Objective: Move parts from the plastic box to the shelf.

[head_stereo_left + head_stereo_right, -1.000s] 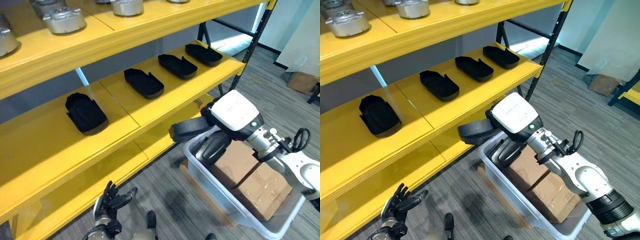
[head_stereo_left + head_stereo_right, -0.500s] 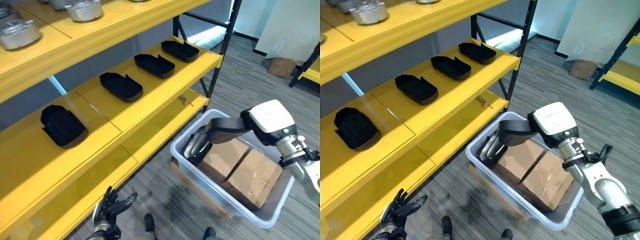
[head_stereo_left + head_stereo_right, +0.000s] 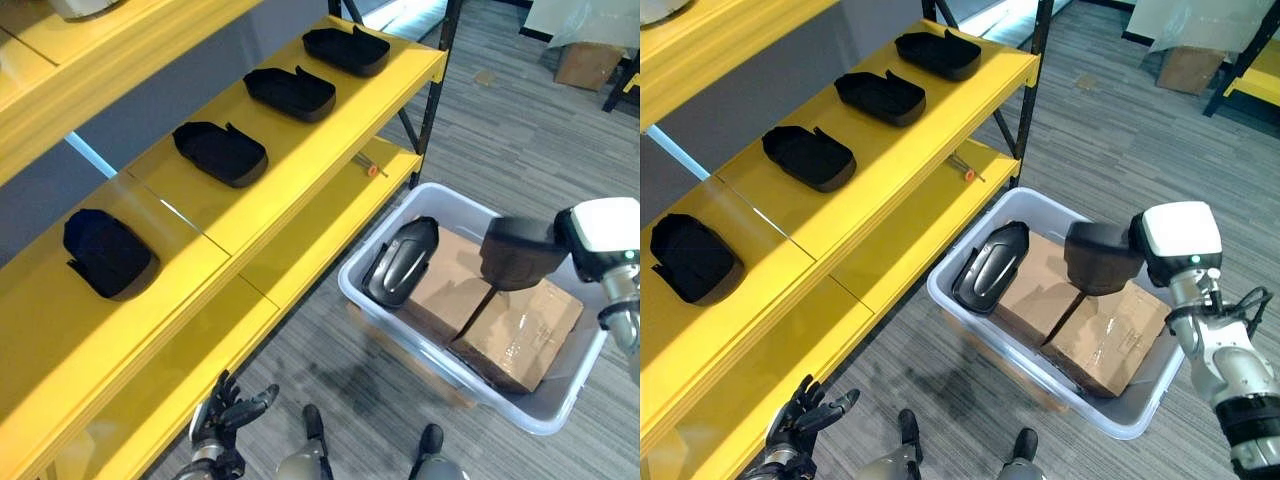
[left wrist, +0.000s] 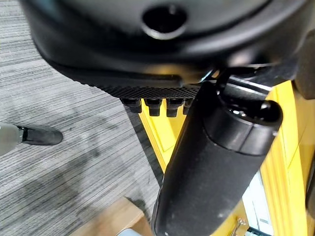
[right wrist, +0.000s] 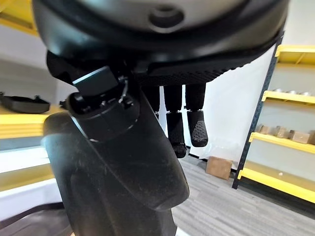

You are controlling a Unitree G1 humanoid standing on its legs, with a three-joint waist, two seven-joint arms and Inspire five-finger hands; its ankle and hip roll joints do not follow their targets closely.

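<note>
Our left hand (image 3: 228, 410) hangs low beside the floor with fingers spread and empty. Further, our right hand (image 3: 1102, 258) hovers over the plastic box (image 3: 970, 315), fingers closed, holding a black part. We see 1 part (image 3: 989, 267) lying there on cardboard boxes (image 3: 1110, 340); 4 black parts (image 3: 220, 152) sit on the shelf (image 3: 300, 160) beyond.

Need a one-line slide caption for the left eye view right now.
Right hand holds a black part over the translucent plastic box, where another black moulded part leans on cardboard cartons.
</note>
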